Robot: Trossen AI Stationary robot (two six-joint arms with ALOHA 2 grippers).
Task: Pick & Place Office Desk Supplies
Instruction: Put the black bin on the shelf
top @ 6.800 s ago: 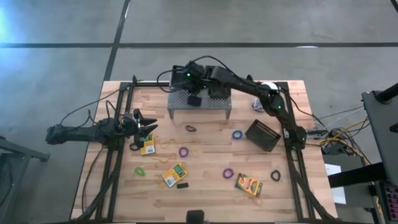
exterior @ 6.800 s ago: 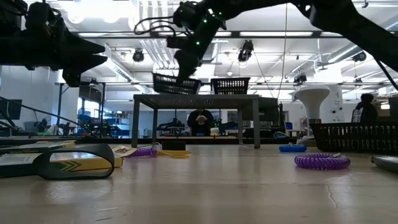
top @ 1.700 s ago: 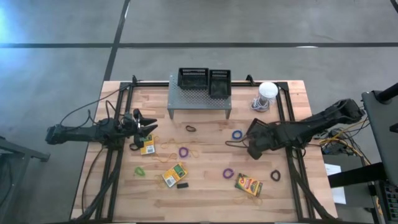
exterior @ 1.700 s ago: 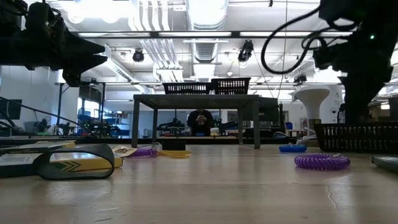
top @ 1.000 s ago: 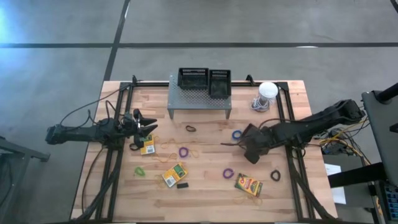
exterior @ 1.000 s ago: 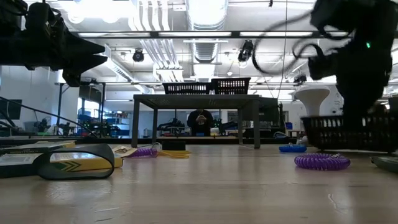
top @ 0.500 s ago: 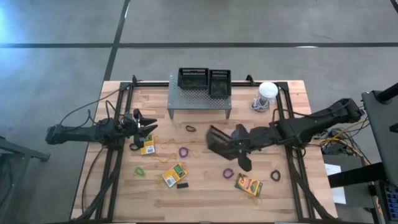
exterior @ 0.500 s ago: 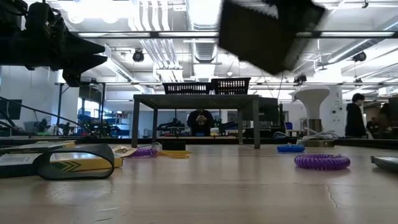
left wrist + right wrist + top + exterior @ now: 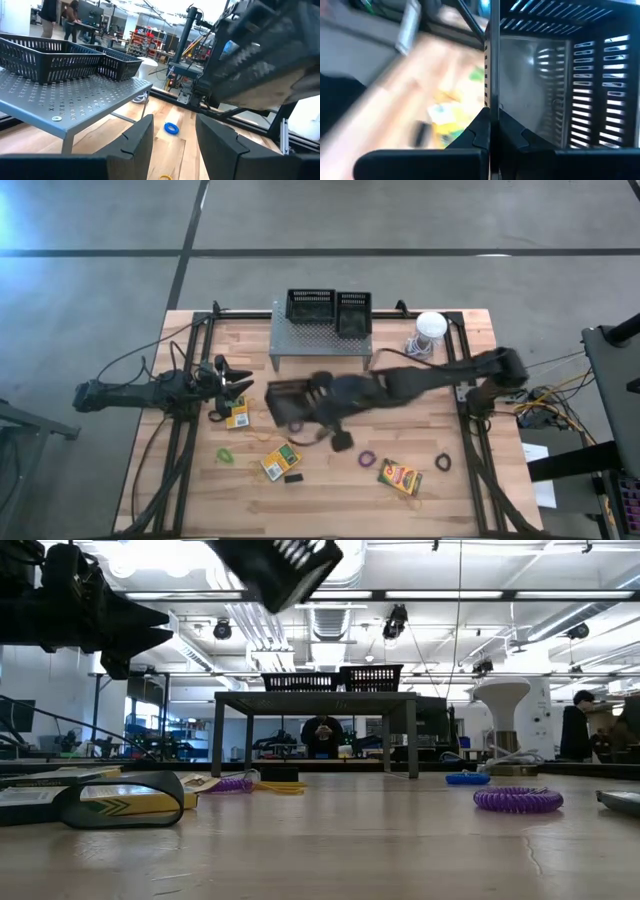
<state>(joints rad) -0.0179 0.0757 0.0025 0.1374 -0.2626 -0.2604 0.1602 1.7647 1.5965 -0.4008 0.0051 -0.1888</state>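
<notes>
The right gripper [image 9: 490,131] has its fingers closed on the wall of a black basket [image 9: 290,402], carried in the air above the surface [image 9: 470,490] in front of the grey shelf [image 9: 320,340]; seen from above, its long axis runs roughly parallel to the shelf's front edge; its outline is blurred and its opening's direction is hard to make out; two more baskets [image 9: 311,305] sit on the shelf; the left gripper [image 9: 238,380] waits left of the shelf, fingers apart and empty.
</notes>
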